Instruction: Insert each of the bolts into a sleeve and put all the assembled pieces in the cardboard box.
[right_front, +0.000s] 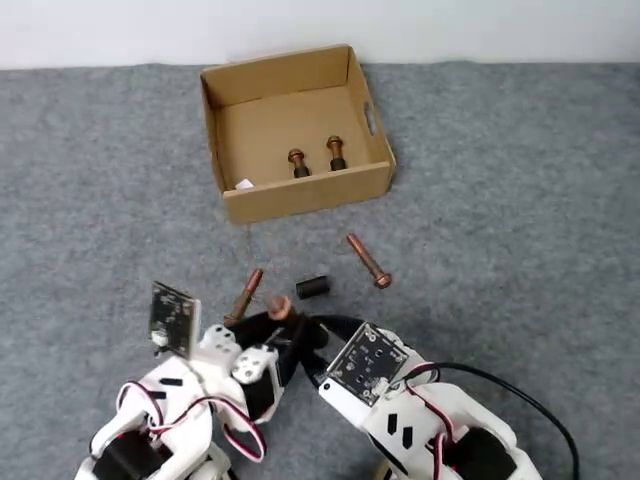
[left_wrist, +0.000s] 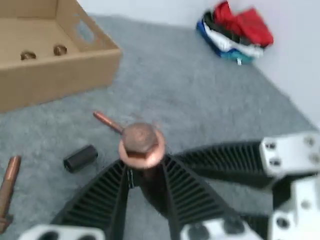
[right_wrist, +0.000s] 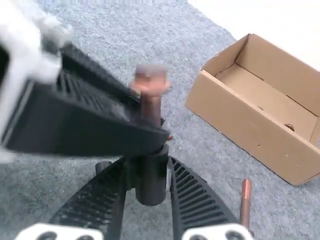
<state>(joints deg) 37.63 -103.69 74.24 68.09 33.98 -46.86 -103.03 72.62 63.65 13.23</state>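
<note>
My left gripper (left_wrist: 145, 167) is shut on a copper bolt (left_wrist: 141, 142) held head up. My right gripper (right_wrist: 148, 172) is shut on a black sleeve (right_wrist: 150, 177), and the bolt's shaft (right_wrist: 150, 107) stands in the top of that sleeve. The two grippers meet low in the high view, at the bolt head (right_front: 278, 306). On the carpet lie a loose sleeve (right_front: 313, 288) and two loose bolts (right_front: 368, 260) (right_front: 244, 296). The cardboard box (right_front: 300, 195) stands beyond them and holds two assembled pieces (right_front: 298, 163) (right_front: 336, 153).
Grey carpet covers the whole work surface. A black cable (right_front: 500, 385) runs behind the right arm. A pile of coloured cloth (left_wrist: 235, 30) lies by the wall, far from the box. Open carpet lies to either side of the box.
</note>
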